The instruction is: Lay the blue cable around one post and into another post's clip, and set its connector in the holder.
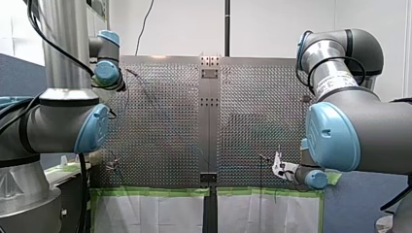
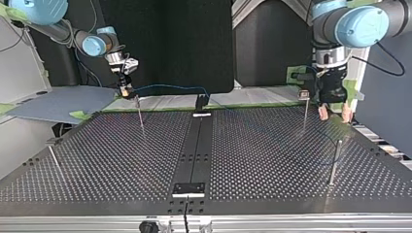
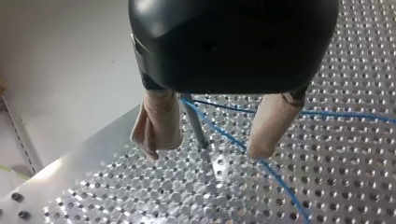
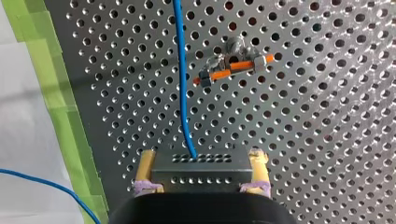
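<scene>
Right wrist view: my right gripper is clamped on the connector, a grey perforated block pinched between its yellow pads. The blue cable leaves the block's front edge and runs straight ahead over the holes. Just beside that line, ahead of the gripper, stands a post carrying an orange clip.

To do this step well, I judge the block should be carried so the cable slides sideways into the clip without twisting, with light tension and a square grip.

In the left wrist view my left gripper hangs with its beige pads spread apart, holding nothing. A grey post rises between them and the cable passes just beside it; whether it bears on the post I cannot tell. That gripper could steady the loop if slack appears.

The worktop is a perforated metal plate with a dark strip down its middle, edged by green tape over white sheeting. Beyond it, the front view shows a pale wall and the top view dark panels.
</scene>
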You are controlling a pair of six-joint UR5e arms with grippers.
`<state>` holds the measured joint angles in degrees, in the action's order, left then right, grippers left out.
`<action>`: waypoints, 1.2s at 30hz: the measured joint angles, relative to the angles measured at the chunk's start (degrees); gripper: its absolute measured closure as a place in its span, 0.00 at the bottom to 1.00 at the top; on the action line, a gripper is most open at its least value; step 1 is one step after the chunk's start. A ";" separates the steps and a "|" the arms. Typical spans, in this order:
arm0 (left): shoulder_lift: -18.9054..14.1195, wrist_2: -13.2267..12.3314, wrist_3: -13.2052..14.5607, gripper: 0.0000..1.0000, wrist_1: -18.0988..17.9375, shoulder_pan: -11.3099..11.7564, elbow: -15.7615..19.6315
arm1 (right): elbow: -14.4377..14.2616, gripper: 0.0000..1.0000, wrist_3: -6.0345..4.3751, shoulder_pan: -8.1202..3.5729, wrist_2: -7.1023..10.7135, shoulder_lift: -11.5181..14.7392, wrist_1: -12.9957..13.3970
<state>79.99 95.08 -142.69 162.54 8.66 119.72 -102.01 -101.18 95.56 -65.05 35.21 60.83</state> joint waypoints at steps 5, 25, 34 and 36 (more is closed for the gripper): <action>-0.11 2.37 2.39 0.00 2.37 -0.17 -2.13 | 0.00 1.00 0.00 0.26 0.00 0.00 0.00; -5.88 11.91 11.92 0.00 11.92 -4.00 -11.65 | 0.31 1.00 0.00 1.28 0.00 0.00 0.00; -9.38 15.69 16.19 0.00 16.19 -6.10 -13.83 | 0.35 1.00 -0.40 1.67 0.00 0.00 0.00; -9.54 15.66 17.08 0.00 17.07 -6.40 -13.88 | 0.35 1.00 -0.42 1.75 0.00 0.00 0.00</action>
<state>70.46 110.74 -125.61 179.61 2.26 105.83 -101.66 -101.60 97.30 -65.05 35.21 60.83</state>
